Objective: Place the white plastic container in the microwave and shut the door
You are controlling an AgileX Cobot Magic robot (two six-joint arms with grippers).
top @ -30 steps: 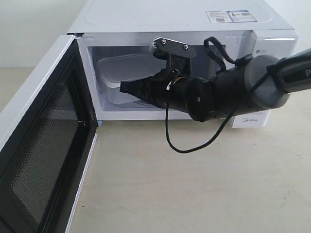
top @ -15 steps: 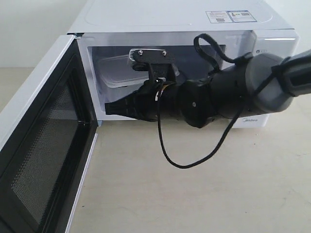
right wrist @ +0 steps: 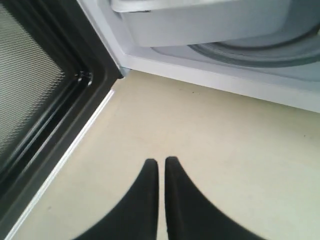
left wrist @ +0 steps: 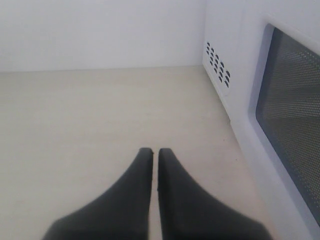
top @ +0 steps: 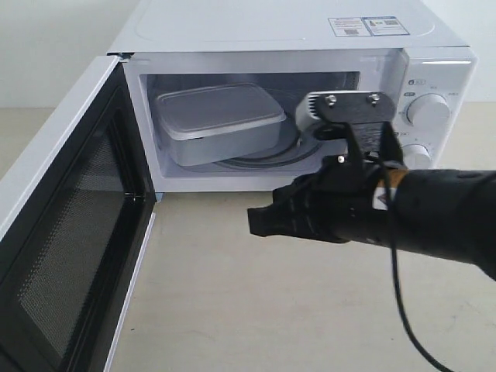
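Observation:
The white plastic container (top: 221,122) sits inside the microwave (top: 287,35) on the glass turntable, toward the cavity's left; its lower part (right wrist: 210,22) also shows in the right wrist view. The door (top: 70,232) stands wide open at the left, with its dark mesh window (right wrist: 25,95) facing the cavity. My right gripper (top: 257,220) is shut and empty, outside the cavity, above the table in front of the microwave's opening (right wrist: 161,161). My left gripper (left wrist: 154,151) is shut and empty over bare table beside the door's outer face (left wrist: 290,120). It does not show in the exterior view.
The beige table (top: 294,310) stretches in front of the microwave. A black cable (top: 399,294) hangs from my right arm. The microwave's two knobs (top: 428,111) are at the right, behind my right arm. A white wall (left wrist: 100,30) stands behind the table.
My right arm has pulled back out of the cavity and swung right and toward the camera, uncovering the container on the turntable. The door has not moved.

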